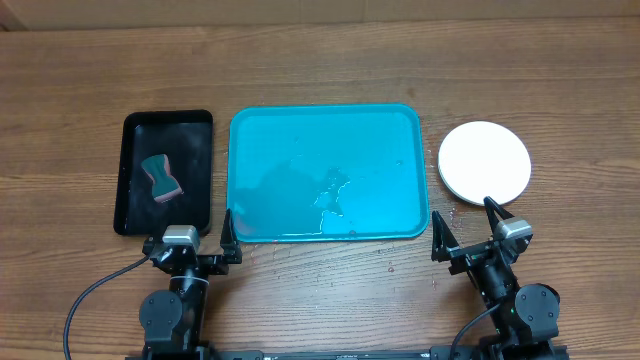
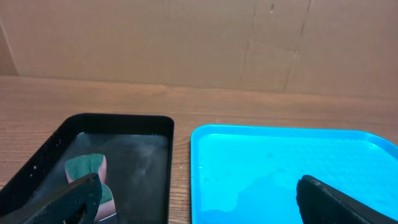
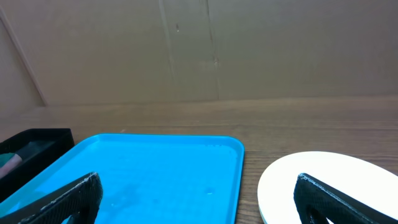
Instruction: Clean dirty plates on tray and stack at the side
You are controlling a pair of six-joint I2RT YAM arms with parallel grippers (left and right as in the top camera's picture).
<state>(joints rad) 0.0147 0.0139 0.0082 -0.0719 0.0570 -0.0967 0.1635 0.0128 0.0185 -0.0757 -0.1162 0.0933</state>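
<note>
Overhead view: the blue tray (image 1: pixel 300 150) sits mid-desk (image 1: pixel 320 60), so you can place everything else from it. Its floor has a shiny, irregular wet patch (image 1: pixel 332 195) toward the near edge.

The white plate (image 1: pixel 484 162) lies flat on the desk just right of the blue tray. It is close but not touching, with a strip of wood between them. Only a white top face shows, so you cannot tell whether other plates lie under it.

The black tray (image 1: pixel 135 200) lies just left of the blue tray, parallel to it across a narrow gap. A green and pink sponge (image 1: pixel 162 177) lies inside it, a bit askew.

Your left tool (image 1: pixel 188 230) is over the desk at the blue tray's near-left corner, spread wide with nothing in it. One finger is by that corner and the other is in front of the black tray's near edge. In the left wrist view both dark fingers (image 2: pixel 74 199) sit low in the picture and far apart. Both trays lie ahead of them, with the sponge behind the left finger.

Your right tool (image 1: pixel 463 213) is at the blue tray's near-right corner, also wide open and empty. One finger is just beside that corner. The other finger's tip overlaps the plate's near edge, but it is well above the plate, not touching it. In the right wrist view the fingers (image 3: pixel 68 199) frame the blue tray ahead-left and the plate ahead-right. A cardboard wall (image 3: pixel 249 50) stands behind the desk.
</note>
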